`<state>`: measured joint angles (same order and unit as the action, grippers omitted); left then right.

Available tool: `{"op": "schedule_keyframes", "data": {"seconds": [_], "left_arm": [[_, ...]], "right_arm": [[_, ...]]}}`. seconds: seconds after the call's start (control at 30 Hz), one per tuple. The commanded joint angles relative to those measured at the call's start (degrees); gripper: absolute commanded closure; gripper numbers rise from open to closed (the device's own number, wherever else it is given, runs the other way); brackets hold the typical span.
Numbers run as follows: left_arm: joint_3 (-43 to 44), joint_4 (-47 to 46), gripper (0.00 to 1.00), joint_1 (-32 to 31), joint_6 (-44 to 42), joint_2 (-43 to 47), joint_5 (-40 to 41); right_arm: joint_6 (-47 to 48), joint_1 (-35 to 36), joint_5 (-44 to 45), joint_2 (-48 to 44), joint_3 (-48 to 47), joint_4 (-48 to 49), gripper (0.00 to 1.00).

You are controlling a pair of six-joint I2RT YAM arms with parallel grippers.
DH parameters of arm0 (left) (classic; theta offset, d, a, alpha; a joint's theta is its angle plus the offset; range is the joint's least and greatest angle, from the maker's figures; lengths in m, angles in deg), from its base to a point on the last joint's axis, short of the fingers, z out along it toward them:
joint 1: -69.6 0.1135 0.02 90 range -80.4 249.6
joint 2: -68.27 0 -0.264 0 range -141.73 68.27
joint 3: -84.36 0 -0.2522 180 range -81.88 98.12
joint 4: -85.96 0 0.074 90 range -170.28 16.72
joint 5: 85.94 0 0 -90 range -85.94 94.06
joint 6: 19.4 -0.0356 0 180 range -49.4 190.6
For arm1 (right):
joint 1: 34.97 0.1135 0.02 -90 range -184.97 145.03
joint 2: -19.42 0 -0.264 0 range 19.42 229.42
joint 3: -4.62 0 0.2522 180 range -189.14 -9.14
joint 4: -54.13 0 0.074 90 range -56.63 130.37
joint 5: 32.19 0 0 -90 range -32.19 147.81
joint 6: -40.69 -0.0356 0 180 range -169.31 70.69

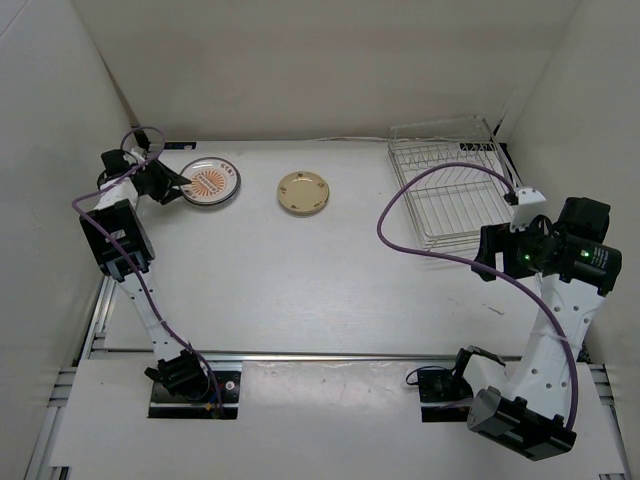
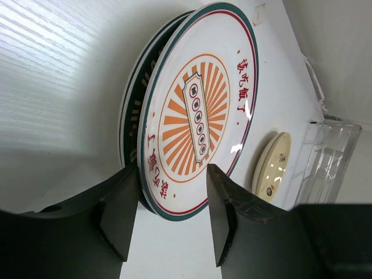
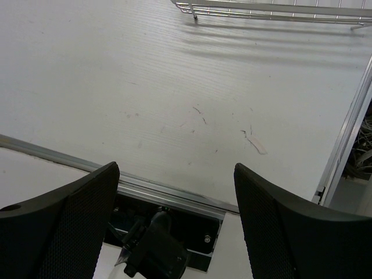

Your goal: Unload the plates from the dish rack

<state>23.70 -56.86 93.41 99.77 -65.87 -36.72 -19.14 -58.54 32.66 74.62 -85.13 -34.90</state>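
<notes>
Since the sunburst plate (image 2: 197,110) is lying stacked just ahead of the left gripper (image 2: 171,192), we are judging its half-open jaws empty; the right gripper (image 3: 174,177) is gaping, likewise empty.

Tabletop (image 1: 330,270): white and faintly grained; from my overhead feed it fills most of the frame.
Upper left: I see two stacked plates, the sunburst plate (image 1: 210,182) on a dark-rimmed plate (image 2: 129,116) that rests on the surface.
Upper centre: tan plate (image 1: 304,192), flat, near the stack but apart.
Upper right: silver wire dish rack (image 1: 455,185) by the back edge, well apart from the tan plate.
</notes>
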Motion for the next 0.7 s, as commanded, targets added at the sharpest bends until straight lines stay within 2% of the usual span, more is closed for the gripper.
{"op": "schedule_keyframes", "data": {"seconds": [0.0, 0.13, 0.47, 0.53, 0.67], "left_arm": [[0.77, 0.57, 0.41, 0.36, -1.92, 3.54, 1.48], [0.77, 1.71, 0.35, 0.36, -3.24, 5.29, 3.59], [-1.51, 4.71, 0.3, 0.36, -8.51, 7.58, 12.2], [-1.52, 5.93, 0.3, 0.36, -9.04, 9.68, 13.09], [-1.52, 7.34, 0.25, 0.36, -10.18, 19.59, 11.78]], "right_arm": [[-1.43, -0.16, -2.01, -0.09, 0.4, 2.93, 0.17], [-1.96, -0.16, -3.94, 0.44, 0.4, 3.46, 0.17], [-4.24, -0.16, -5.53, 0.44, 0.4, 6.52, 0.16], [-6.95, -0.16, -3.43, 0.96, 0.4, 8.81, 0.14], [-12.06, -0.16, 2.11, 3.23, -1.0, 16.36, 0.11]]}}
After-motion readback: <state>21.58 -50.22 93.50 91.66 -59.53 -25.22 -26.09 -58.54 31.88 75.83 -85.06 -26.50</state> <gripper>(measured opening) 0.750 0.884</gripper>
